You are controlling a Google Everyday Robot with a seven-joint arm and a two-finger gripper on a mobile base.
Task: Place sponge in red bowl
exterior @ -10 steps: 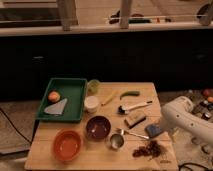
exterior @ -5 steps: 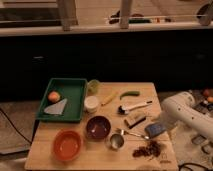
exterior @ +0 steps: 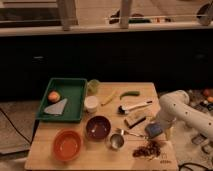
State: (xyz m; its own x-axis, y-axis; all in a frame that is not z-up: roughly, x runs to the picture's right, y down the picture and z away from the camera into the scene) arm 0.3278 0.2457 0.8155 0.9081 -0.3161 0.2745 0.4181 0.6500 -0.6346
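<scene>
At the near edge of the wooden table (exterior: 90,161), toward the left, sits the red bowl (exterior: 67,145), with nothing visible in it. To its right are a small metal cup (exterior: 116,141) and a scatter of dark red bits (exterior: 147,149).

Just behind those bits, on the table's right side, lies the blue-grey sponge (exterior: 153,130). My gripper (exterior: 161,131) is right at it, reaching down from my white arm (exterior: 177,107). I cannot tell whether the gripper is open or closed, or whether it grips the sponge.

Over the last second my arm has swung slightly left, in toward the sponge, while the sponge has stayed where it was. I judge I am at the grasping step, with the whole carry across to the bowl still ahead.

Farther back are a dark purple bowl (exterior: 98,127), a tan-and-dark block (exterior: 135,120) just beyond the sponge, and a green tray (exterior: 75,85) at the far left.
</scene>
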